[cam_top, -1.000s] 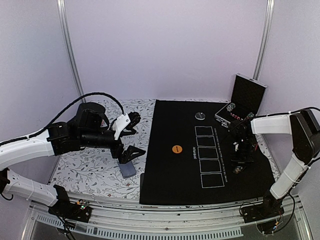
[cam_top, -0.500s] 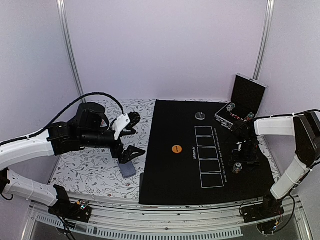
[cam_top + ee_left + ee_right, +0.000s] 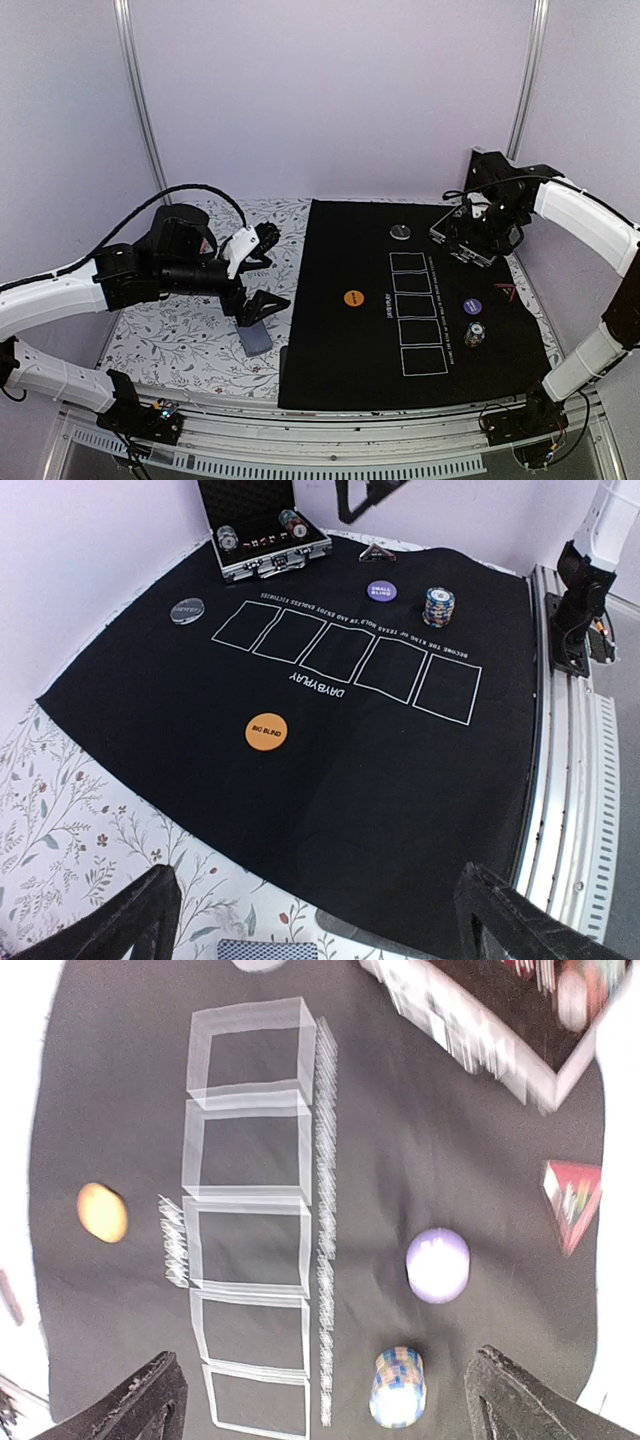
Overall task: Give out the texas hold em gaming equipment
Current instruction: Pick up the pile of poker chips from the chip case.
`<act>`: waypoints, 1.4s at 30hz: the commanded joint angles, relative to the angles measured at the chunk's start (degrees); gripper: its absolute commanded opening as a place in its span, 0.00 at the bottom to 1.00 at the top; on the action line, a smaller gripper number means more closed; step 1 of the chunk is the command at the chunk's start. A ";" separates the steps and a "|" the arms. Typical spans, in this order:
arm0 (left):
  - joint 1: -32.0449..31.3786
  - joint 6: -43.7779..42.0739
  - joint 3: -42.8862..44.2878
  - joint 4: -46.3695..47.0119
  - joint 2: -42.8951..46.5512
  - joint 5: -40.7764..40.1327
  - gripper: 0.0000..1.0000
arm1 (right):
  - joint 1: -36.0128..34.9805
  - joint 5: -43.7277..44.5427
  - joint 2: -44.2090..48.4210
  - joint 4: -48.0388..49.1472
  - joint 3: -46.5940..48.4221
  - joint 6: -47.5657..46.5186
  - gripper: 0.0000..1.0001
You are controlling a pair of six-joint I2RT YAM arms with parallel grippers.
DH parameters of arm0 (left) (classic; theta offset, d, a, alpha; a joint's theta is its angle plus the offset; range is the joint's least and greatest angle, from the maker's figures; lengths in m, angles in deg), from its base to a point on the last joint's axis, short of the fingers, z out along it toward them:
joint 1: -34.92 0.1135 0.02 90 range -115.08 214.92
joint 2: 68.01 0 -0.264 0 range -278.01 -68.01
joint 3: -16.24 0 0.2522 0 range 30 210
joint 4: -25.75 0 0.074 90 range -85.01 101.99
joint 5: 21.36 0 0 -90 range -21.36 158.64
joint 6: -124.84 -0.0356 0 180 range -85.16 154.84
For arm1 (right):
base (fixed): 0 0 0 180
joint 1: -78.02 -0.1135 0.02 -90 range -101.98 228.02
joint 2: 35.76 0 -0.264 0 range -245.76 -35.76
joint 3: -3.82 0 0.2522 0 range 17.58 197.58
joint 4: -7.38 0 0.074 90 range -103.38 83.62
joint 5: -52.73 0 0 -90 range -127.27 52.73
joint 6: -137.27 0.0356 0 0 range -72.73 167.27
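On the black mat (image 3: 340,360) lie an orange disc (image 3: 352,297), a silver disc (image 3: 400,232), a purple disc (image 3: 471,307), a red triangle marker (image 3: 505,291) and a short stack of striped chips (image 3: 474,334). My right gripper (image 3: 468,236) hangs open and empty, high over the open case (image 3: 492,190). In the right wrist view the chip stack (image 3: 397,1388) and purple disc (image 3: 437,1263) sit far below the gripper (image 3: 335,1405). My left gripper (image 3: 270,272) is open above the blue-backed card deck (image 3: 255,340). The deck (image 3: 265,950) shows at the bottom edge of the left wrist view.
The mat has five white card outlines (image 3: 415,315) in a row. More chips (image 3: 228,540) sit inside the silver-edged case (image 3: 265,555) at the back right. A floral cloth (image 3: 170,340) covers the table left of the mat. A metal rail (image 3: 350,440) runs along the near edge.
My right gripper opened, left the chip stack standing on the mat and rose back toward the case. The purple disc and red triangle are now uncovered. The left arm has not moved.
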 commanded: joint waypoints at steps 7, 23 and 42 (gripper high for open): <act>1.74 -0.72 -1.36 1.18 0.39 0.89 0.98 | 14.34 3.59 -18.04 -0.34 22.05 -24.89 0.99; 5.29 -3.25 -3.81 3.19 -4.19 1.14 0.98 | 28.51 -4.49 -41.60 10.09 38.02 -42.57 0.92; 9.74 -1.99 -2.79 2.82 -8.68 4.06 0.98 | 28.92 -1.96 -50.99 11.14 38.43 -44.84 0.68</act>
